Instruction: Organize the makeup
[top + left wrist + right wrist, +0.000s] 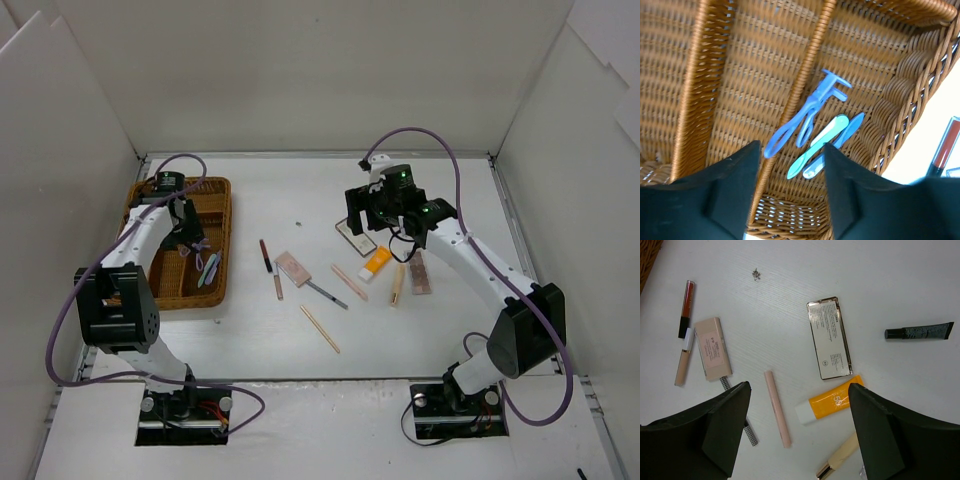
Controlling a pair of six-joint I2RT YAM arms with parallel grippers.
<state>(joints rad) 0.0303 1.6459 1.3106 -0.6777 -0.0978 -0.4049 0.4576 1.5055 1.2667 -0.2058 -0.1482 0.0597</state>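
Observation:
My left gripper point(190, 238) point(791, 148) hangs open over the wicker tray point(215, 190), with nothing between its fingers. Below it in a tray compartment lie a blue-purple curler point(810, 110) and a teal applicator point(817, 146) beside a light blue one point(842, 140). My right gripper point(372, 222) point(799, 387) is open above the table makeup. Under it are an orange tube point(835, 405) point(377, 261) and a pink stick point(777, 409). Just beyond lies a rose-gold-edged mirror point(829, 337). A pink compact point(713, 348) point(294, 266) sits to the left.
Also on the table: a red lip gloss point(686, 307), a pale concealer point(684, 360), a black tube point(919, 331), a cream tube point(840, 460), a checkered pencil point(327, 294), a wooden stick point(320, 328) and a brown palette point(421, 272). White walls enclose the table.

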